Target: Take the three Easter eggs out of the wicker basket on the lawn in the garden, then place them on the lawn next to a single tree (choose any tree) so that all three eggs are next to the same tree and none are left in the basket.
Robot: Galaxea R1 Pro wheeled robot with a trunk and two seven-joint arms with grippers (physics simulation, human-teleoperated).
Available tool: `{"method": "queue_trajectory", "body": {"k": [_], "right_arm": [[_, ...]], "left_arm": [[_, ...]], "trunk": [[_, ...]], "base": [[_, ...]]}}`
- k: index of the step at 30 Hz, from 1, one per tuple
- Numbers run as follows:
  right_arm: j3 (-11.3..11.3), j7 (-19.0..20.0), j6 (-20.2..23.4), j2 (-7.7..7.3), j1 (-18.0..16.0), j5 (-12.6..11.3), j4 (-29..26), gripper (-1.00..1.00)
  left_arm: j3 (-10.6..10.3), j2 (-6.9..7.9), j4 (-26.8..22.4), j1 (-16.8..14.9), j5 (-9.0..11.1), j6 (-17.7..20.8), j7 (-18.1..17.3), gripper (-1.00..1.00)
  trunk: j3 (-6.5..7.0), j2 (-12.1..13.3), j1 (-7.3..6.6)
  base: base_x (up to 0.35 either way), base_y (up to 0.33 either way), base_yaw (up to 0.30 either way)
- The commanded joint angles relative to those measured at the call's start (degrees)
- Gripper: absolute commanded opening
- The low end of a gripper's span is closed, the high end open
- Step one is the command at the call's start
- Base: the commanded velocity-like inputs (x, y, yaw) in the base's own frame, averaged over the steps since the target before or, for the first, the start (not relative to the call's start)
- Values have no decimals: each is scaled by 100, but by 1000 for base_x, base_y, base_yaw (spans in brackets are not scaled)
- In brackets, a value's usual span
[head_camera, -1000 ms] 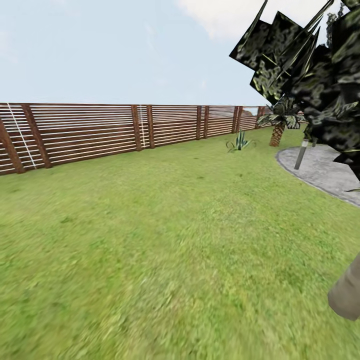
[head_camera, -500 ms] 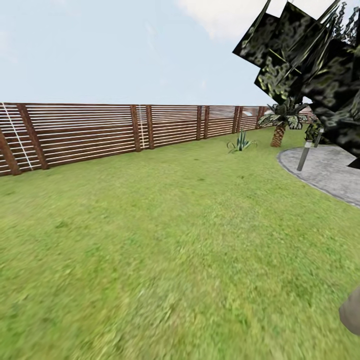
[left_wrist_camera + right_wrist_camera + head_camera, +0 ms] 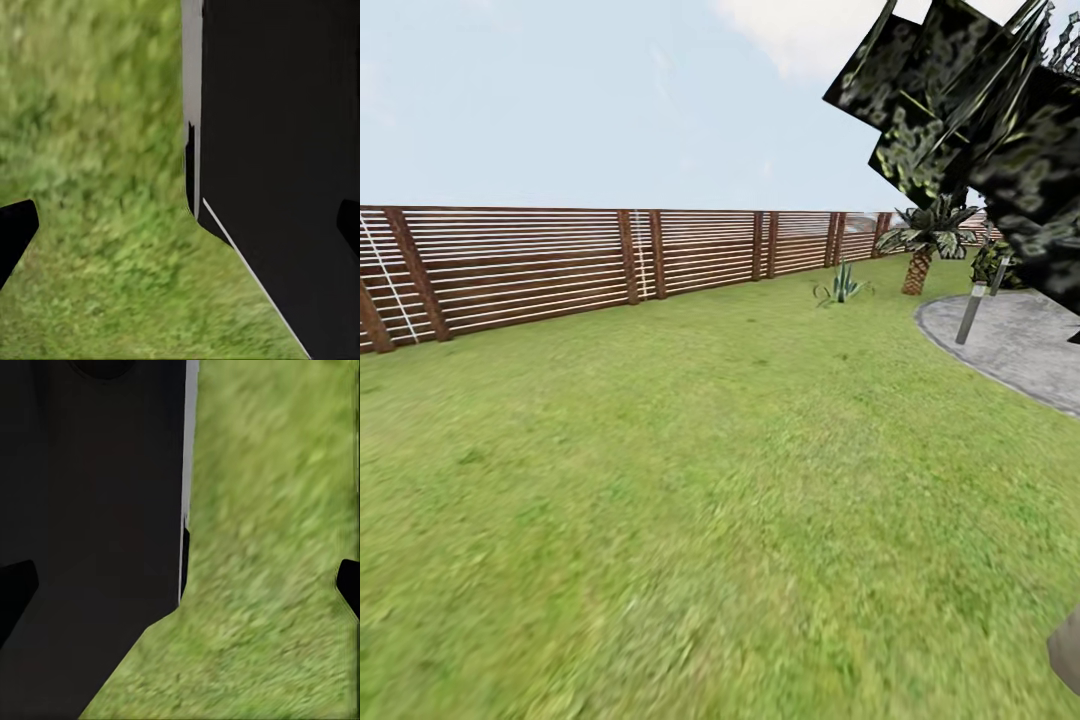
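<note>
The lawn (image 3: 690, 480) spreads wide and flat in the head view. The Easter eggs and the wicker basket are out of view. Large dark mottled leaves (image 3: 980, 110) hang at the upper right. A grey-brown rounded piece (image 3: 1068, 650) juts in at the lower right edge; I cannot tell whether it is a tree trunk. In the left wrist view my left gripper (image 3: 180, 229) is open, empty, over grass beside my black body. In the right wrist view my right gripper (image 3: 180, 585) is likewise open and empty over grass.
A brown slatted fence (image 3: 590, 262) bounds the lawn at the back. A grey paved patch (image 3: 1010, 345) with a short post (image 3: 970, 312) lies at the right. A small palm (image 3: 922, 250) and a spiky plant (image 3: 840, 285) stand near the far fence.
The whole head view has shifted as the camera moved: the fence slid slightly left, and the grey-brown piece at the lower right slid down and almost out of the picture.
</note>
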Motion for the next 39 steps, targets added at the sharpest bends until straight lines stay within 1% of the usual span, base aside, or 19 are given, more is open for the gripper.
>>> {"method": "queue_trajectory", "body": {"k": [1, 7, 12, 16, 21, 25, 31, 39], "right_arm": [[-2, -3, -2, 0, -1, 21, 1, 100], [-2, -3, -2, 0, -1, 21, 1, 100], [-2, -3, -2, 0, -1, 21, 1, 100], [-19, 13, 3, 22, -1, -1, 1, 100], [21, 17, -5, 34, -1, 50, 1, 100], [-4, 5, -11, 32, -1, 12, 1, 100], [26, -2, -13, 35, -1, 42, 1, 100], [34, -11, -84, 67, -1, 66, 48, 100]], "left_arm": [[-1, 6, -71, 5, -7, 4, 3, 100], [0, 30, -169, 5, -19, 14, 9, 100], [29, 86, -181, 5, 13, 13, 17, 100], [39, 93, -171, 5, 14, 12, 18, 100], [42, 93, -169, 5, 18, 12, 18, 100], [42, 94, -181, 5, 27, 19, 18, 100], [42, 86, -185, 5, 37, 17, 18, 100], [34, 78, -187, 5, 34, 13, 10, 100]], "trunk": [[-3, -1, 3], [-3, -1, 3], [-3, -1, 3], [-3, -1, 3], [-3, -1, 3], [-3, -1, 3], [-3, -1, 3], [-3, -1, 3]], "base": [[284, -129, 0], [316, -48, 0], [332, -2, 0], [333, 0, 0], [333, 0, 25], [333, 0, 100], [333, 0, 125], [334, 0, 231]]}}
